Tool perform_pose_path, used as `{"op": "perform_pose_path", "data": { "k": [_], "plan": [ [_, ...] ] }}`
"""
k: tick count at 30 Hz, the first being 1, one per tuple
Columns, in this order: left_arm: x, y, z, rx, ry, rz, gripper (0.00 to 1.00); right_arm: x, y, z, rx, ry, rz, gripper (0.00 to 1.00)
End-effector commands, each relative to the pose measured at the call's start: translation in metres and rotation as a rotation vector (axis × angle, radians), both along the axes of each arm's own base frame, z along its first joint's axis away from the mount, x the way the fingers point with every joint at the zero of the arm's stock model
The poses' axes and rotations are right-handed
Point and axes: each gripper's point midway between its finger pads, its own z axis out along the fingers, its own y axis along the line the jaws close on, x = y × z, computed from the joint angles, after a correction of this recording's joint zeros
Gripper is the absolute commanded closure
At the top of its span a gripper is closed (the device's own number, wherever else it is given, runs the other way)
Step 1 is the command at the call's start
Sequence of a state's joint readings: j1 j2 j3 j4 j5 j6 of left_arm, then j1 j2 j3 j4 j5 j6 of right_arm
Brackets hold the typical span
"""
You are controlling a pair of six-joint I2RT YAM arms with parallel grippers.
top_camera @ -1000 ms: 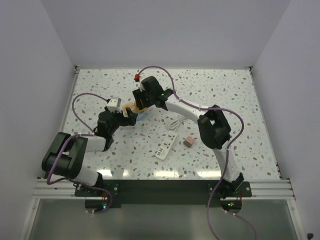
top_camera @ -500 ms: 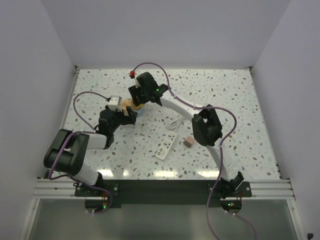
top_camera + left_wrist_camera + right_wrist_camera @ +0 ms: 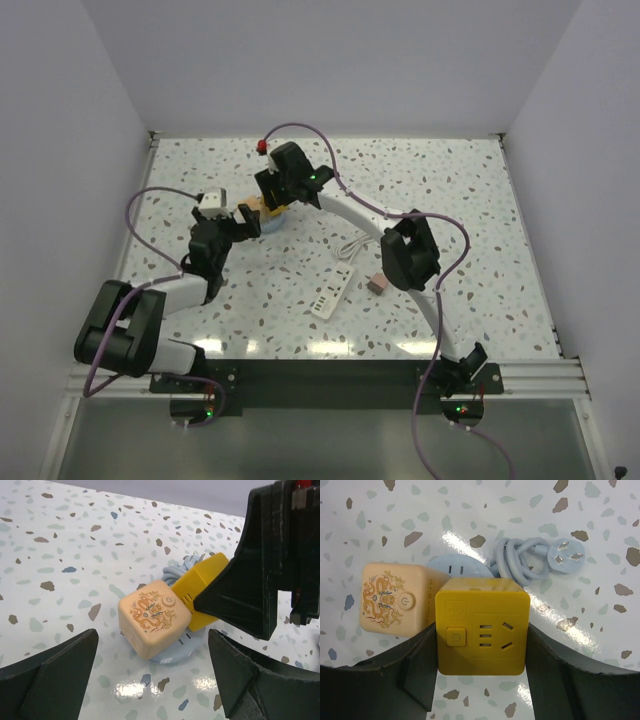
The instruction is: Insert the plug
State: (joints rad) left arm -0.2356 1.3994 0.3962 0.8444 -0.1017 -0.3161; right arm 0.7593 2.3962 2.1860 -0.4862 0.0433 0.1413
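The yellow cube [image 3: 481, 615] is pinched in the right gripper [image 3: 481, 650] toward the table's [image 3: 450, 190] far-left corner, the left gripper [image 3: 152, 645] is spread wide short of the adjacent peach cube [image 3: 152, 617], and the plug [image 3: 377, 284] is seen lying mid-table, just beside a white power strip [image 3: 333, 295].

My overhead looks down on the table [image 3: 450, 200]; both close wrist views share the yellow cube [image 3: 481, 625] in my right gripper [image 3: 480, 640].
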Motion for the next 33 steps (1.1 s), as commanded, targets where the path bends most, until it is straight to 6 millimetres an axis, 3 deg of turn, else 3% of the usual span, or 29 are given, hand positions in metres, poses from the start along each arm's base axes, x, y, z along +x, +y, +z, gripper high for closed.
{"op": "perform_pose_path", "data": {
  "k": [1,10,12,18,25,33],
  "plan": [
    [0.001,0.020,0.019,-0.033,-0.068,0.107,0.03,0.000,-0.011,-0.026,-0.071,0.020,-0.007,1.00],
    [0.034,0.025,0.001,-0.076,0.031,0.132,0.05,-0.003,-0.008,-0.028,-0.055,0.032,0.005,1.00],
    [0.044,0.021,0.008,-0.094,0.014,0.111,0.05,-0.004,-0.008,-0.028,-0.055,0.032,0.007,1.00],
    [0.065,0.013,0.003,-0.115,0.030,0.074,0.08,-0.003,-0.008,-0.027,-0.056,0.031,0.007,1.00],
    [0.070,-0.002,-0.021,-0.135,0.097,-0.020,0.33,0.002,-0.006,-0.026,-0.065,0.025,0.013,1.00],
    [0.073,-0.017,-0.041,-0.135,0.164,-0.101,0.55,0.008,-0.001,-0.024,-0.066,0.015,0.022,1.00]
  ]
}}
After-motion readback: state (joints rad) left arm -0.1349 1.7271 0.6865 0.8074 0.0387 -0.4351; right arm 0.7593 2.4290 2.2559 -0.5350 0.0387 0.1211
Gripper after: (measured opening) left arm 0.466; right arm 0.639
